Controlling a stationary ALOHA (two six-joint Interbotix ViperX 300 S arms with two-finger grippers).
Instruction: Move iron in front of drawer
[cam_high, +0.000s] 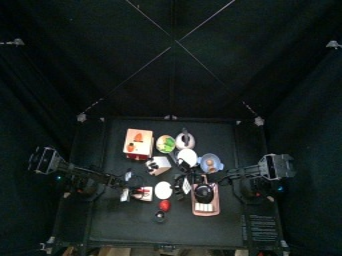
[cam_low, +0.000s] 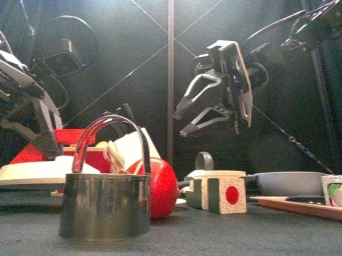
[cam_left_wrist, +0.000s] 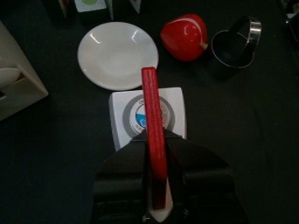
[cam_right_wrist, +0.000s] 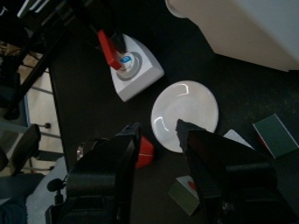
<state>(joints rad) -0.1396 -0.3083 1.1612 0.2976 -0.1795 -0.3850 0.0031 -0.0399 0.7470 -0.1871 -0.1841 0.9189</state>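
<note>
The iron (cam_left_wrist: 126, 122) is white with a long red handle. My left gripper (cam_left_wrist: 152, 156) is shut on that handle, with the iron's white base just beyond the jaws. The iron also shows in the right wrist view (cam_right_wrist: 138, 74), under the left arm, and low at the left of the front view (cam_low: 40, 172). The tan-orange drawer (cam_high: 136, 141) stands at the table's back left, behind the iron (cam_high: 144, 192). My right gripper (cam_right_wrist: 170, 162) is open and empty, hanging above the table (cam_low: 214, 95) to the right of the iron.
A round white dish (cam_left_wrist: 117, 57) lies just beyond the iron, with a red round thing (cam_left_wrist: 184, 37) and a metal cup (cam_low: 107, 205) beside it. A pinkish board (cam_high: 205, 205) is at the front right. A white cube with a red dot (cam_low: 221, 190) and a grey bowl (cam_low: 287, 182) stand right.
</note>
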